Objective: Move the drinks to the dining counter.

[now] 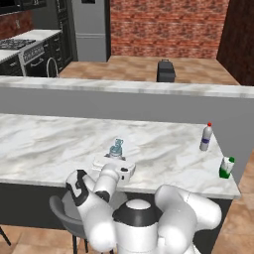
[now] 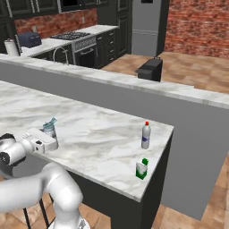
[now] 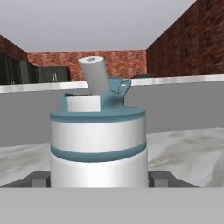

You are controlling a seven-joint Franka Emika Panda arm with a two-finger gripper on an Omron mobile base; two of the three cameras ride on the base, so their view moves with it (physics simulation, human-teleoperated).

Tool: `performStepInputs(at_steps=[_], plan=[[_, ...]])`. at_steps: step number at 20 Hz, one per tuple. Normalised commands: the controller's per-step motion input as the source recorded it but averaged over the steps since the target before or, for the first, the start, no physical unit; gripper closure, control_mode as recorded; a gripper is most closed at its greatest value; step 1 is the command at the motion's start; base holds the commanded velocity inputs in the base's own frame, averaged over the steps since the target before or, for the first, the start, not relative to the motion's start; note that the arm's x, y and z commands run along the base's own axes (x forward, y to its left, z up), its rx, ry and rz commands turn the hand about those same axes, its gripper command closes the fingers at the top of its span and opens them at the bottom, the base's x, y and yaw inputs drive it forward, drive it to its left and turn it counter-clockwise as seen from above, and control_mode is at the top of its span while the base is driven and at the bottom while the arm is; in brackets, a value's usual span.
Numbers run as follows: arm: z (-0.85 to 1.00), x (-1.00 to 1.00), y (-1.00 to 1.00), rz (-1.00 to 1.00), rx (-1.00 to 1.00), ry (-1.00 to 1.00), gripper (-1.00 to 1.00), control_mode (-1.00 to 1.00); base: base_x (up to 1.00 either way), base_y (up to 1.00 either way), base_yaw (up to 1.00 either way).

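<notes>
The grey metal bottle [image 3: 98, 140] with its light-blue cap stands upright between my fingers [image 3: 40, 179], and my gripper [image 3: 99, 179] is shut on its lower body. It sits over the front part of the dining counter [image 1: 44, 144], where the bottle [image 1: 116, 148] pokes up beyond my gripper [image 1: 115, 163]. From the right, the bottle [image 2: 49, 127] and gripper [image 2: 44, 139] are at the left. The clear bottle with red cap [image 1: 206, 137] [image 2: 146, 135] and the green-and-white carton [image 1: 226, 167] [image 2: 142, 168] stand near the counter's right end.
A higher grey ledge [image 1: 124, 87] runs behind the counter. A dark box [image 1: 165, 71] sits on the floor beyond it. A grey stool [image 1: 62, 213] stands under the counter's front edge. The far worktop carries a toaster [image 2: 29, 39] and paper-towel roll [image 2: 10, 46].
</notes>
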Motion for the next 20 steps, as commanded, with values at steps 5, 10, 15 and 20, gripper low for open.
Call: performStepInputs(at_steps=[5,10,15,20], plan=[[0.00,-0.01,0.15,-0.16,-0.05,-0.04,-1.00,-1.00,0.00,0.00,0.00],[0.00,-0.43,0.21,-0.12,0.00,-0.10,-1.00,-1.00,0.00,0.00,0.00],[0.00,-0.73,0.44,-0.07,0.00,-0.10,-1.00,-1.00,0.00,0.00,0.00],[0.12,-0.60,0.21,-0.07,0.00,-0.14,-1.00,-1.00,0.00,0.00,0.00]])
